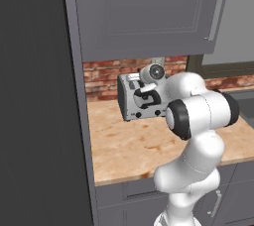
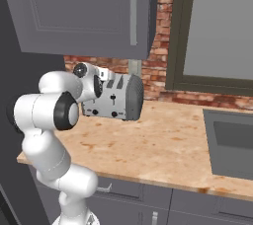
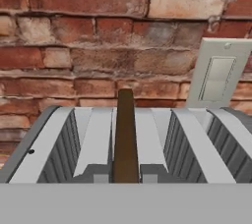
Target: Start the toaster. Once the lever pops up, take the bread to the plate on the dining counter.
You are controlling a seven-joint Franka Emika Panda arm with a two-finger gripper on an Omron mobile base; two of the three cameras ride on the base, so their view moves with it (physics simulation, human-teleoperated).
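The silver toaster (image 1: pixel 130 102) (image 2: pixel 118 98) (image 3: pixel 93 134) stands on the tan counter against the brick wall. The hand view looks down along its top slots. The dark brown bread (image 3: pixel 125 129) stands edge-on in the middle, with its top edge above the toaster's far rim. My gripper (image 3: pixel 125 175) is shut on the bread's near end, one grey fingertip (image 3: pixel 101 174) on each side. In both base views my gripper (image 1: pixel 145 92) (image 2: pixel 102 75) sits over the toaster's top. The plate and the dining counter are out of view.
A white light switch plate (image 3: pixel 215 73) is on the brick wall (image 1: pixel 101 79) behind the toaster. Grey wall cabinets (image 1: pixel 144 12) hang above. A dark tall unit (image 1: pixel 34 101) closes the left side. A sink (image 2: pixel 232 142) lies to the right on the tan counter (image 2: pixel 163 140).
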